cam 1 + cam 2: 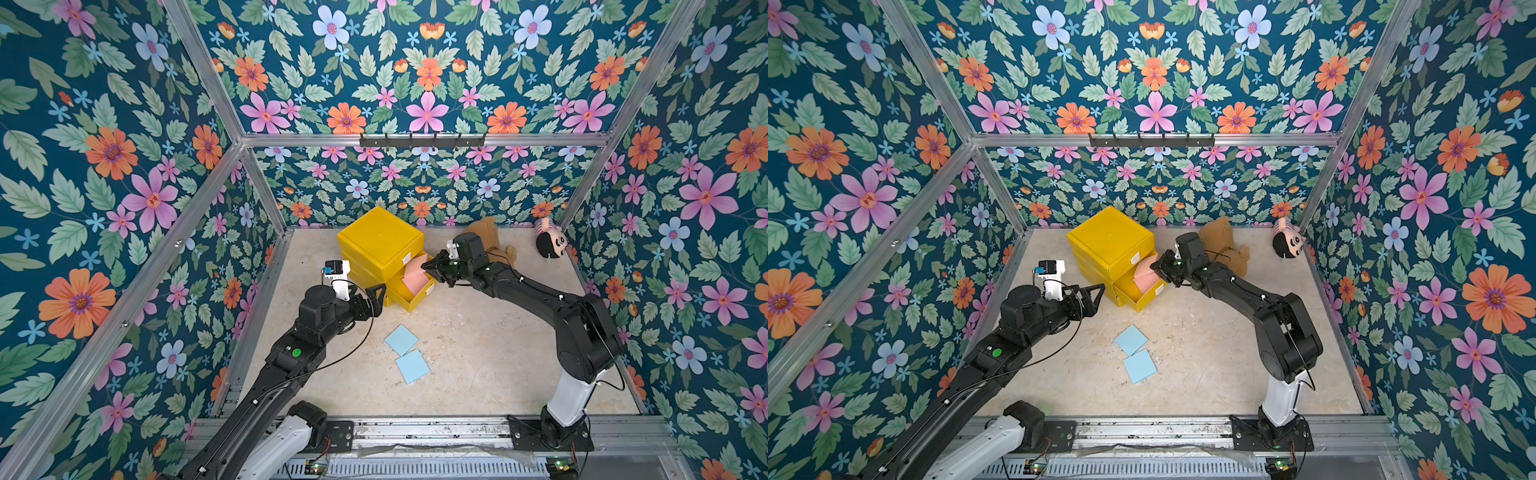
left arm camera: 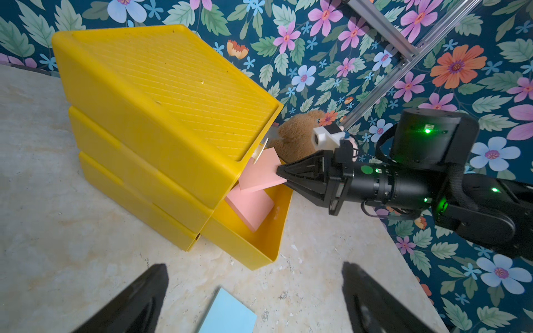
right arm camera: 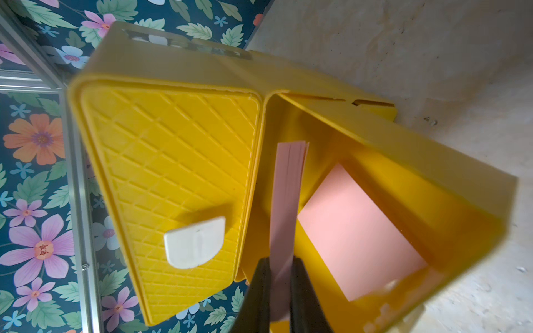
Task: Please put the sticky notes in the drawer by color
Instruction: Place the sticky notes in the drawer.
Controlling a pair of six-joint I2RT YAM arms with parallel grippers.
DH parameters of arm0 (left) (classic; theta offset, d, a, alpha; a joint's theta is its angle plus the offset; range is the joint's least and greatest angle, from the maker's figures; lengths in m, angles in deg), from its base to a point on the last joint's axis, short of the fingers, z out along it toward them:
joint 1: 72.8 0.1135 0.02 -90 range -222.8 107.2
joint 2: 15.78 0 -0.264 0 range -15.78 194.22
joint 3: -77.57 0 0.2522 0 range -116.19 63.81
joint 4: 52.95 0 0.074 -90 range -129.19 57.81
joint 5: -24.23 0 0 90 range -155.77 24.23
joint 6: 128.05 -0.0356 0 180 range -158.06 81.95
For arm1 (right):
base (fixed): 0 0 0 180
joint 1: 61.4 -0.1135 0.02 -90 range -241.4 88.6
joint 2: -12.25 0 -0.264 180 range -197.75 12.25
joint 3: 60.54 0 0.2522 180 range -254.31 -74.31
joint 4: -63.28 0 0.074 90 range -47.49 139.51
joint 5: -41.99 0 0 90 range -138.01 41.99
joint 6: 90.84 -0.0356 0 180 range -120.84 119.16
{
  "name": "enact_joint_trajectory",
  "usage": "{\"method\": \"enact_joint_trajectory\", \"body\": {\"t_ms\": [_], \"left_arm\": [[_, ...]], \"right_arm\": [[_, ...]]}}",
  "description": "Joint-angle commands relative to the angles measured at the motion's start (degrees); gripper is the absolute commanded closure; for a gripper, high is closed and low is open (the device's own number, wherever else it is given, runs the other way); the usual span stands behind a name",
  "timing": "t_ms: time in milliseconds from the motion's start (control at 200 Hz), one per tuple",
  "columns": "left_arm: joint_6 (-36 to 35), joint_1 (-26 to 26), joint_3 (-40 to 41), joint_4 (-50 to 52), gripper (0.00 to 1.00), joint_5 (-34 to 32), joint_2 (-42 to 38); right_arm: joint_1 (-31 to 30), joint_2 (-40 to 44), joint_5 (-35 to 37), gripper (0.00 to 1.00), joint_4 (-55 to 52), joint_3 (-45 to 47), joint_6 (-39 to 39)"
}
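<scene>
Pink note (image 3: 285,207) edge-on in right claw (image 3: 282,261) — face-on from left wrist.

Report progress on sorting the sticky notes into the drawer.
Done: one pink note lies in the open drawer.
In hand: the right gripper is shut on the second pink note, held above that drawer.
Left: the farther blue note and the nearer blue note lie on the table. The left gripper is open and empty. No yellow notes are in view.

No legible text anywhere; dark label strip (image 3: 184,46) on yellow drawer cabinet (image 3: 173,150) too blurred.
</scene>
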Motion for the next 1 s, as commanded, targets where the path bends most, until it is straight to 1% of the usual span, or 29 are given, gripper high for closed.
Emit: {"method": "enact_joint_trajectory", "body": {"t_ms": [0, 285, 320, 435, 465, 500, 630, 785, 895, 910, 995], "left_arm": [[-1.2, 0.0, -0.1, 0.3, 0.00, 0.0, -0.2], [-2.0, 0.0, -0.6, 1.2, 0.00, -0.2, -0.2], [-2.0, 0.0, -0.7, 1.2, 0.00, -0.3, -0.2], [-2.0, 0.0, -0.8, 1.6, 0.00, -0.3, -0.4], [-2.0, 0.0, -0.8, 1.7, 0.00, -0.3, -0.6], [-1.9, 0.0, -0.7, 1.7, 0.00, -0.2, -0.8], [-1.6, 0.0, -0.6, 1.5, 0.00, -0.1, -1.1], [-1.4, 0.0, -0.6, 1.5, 0.00, 0.2, -1.4], [-1.0, 0.0, -0.4, 1.0, 0.00, 0.4, -1.3], [-0.9, 0.0, -0.4, 0.9, 0.00, 0.4, -1.2], [-0.5, 0.0, -1.1, 0.1, 0.00, 0.7, -0.3]], "right_arm": [[-0.2, -1.5, -0.8, 1.00, -0.2, -1.6, 0.8], [-0.3, -4.8, -0.5, 1.00, -1.9, -6.2, 1.8], [-0.3, -4.9, 0.0, 0.95, -2.6, -6.7, 2.1], [-0.3, -3.8, 1.7, 0.74, -4.2, -6.9, 3.1], [-0.3, -3.4, 2.0, 0.69, -4.4, -6.8, 3.4], [-0.3, -2.6, 2.5, 0.66, -4.7, -6.5, 3.5], [-0.3, 0.4, 4.5, 0.59, -5.8, -5.2, 4.5], [-0.3, 5.0, 6.5, 0.56, -6.0, -2.2, 5.3], [-0.6, 9.4, 9.5, 0.55, -5.5, 2.9, 6.0], [-0.7, 11.5, 10.1, 0.55, -5.4, 3.9, 6.2], [-1.3, 17.1, 14.8, 0.52, -3.8, 10.9, 8.6]]}}
